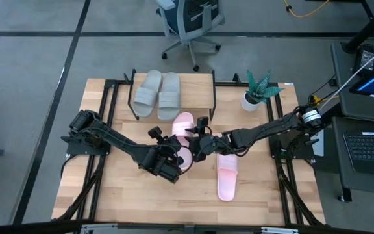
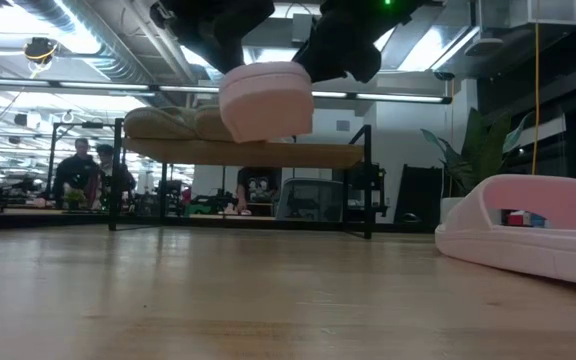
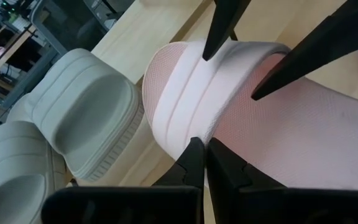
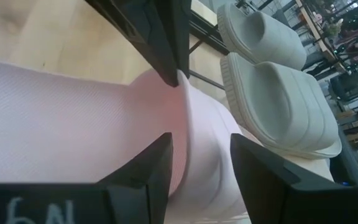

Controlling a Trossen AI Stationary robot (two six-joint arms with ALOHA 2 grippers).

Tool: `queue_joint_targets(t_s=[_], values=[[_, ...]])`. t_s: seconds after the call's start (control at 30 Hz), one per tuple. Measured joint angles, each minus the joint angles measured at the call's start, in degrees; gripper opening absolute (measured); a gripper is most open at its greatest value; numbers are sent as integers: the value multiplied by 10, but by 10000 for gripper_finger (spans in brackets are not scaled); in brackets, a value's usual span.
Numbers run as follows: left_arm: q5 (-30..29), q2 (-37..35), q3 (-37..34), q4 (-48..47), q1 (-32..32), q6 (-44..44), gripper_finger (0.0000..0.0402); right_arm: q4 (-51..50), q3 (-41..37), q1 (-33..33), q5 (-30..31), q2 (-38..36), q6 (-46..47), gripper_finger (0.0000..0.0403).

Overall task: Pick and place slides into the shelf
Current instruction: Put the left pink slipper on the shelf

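Note:
A pink slide (image 1: 184, 121) hangs in the air in front of the shelf (image 1: 203, 91), with both grippers at its strap. In the low view this pink slide (image 2: 265, 100) is well above the table top. My right gripper (image 1: 198, 143) reaches in from the right and is part open around the strap. My left gripper (image 1: 178, 152) comes from the left, shut, with its tips at the strap's side. Two grey-green slides (image 1: 158, 94) lie side by side, soles down, on the shelf's plank. A second pink slide (image 1: 227, 175) lies sole down on the table. My left gripper pinches the side edge of the pink strap (image 3: 188, 134) between its shut fingertips. It comes slanting down from the table's left. My right gripper has the pink strap (image 4: 207, 149) between its two fingers. One finger (image 4: 145, 171) is inside the opening over the footbed and one finger (image 4: 263, 171) is on the strap's outer face. It comes slanting down from the table's right. The slide is lifted clear of the table.
A small potted plant (image 1: 257, 91) stands at the table's far right, beside the shelf. The second pink slide (image 2: 528, 230) lies near the front right. An office chair (image 1: 190, 23) and people stand beyond the far edge; a laptop (image 1: 369, 146) is off to the right.

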Motion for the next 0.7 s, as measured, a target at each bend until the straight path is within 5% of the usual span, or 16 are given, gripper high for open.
queue_joint_targets(t_s=[0.17, 0.47, 0.7], values=[[0, 0, 0, 2, -4, 0, 0, 0, 0, 0, 0, 0, 1, 142], [-1, 0, 0, 3, -6, 9, 3, 2, 0, 0, 1, 0, 0, 18], [-31, 0, 0, 11, -13, 32, 26, 1, 0, 0, 2, 0, 3, 16]])
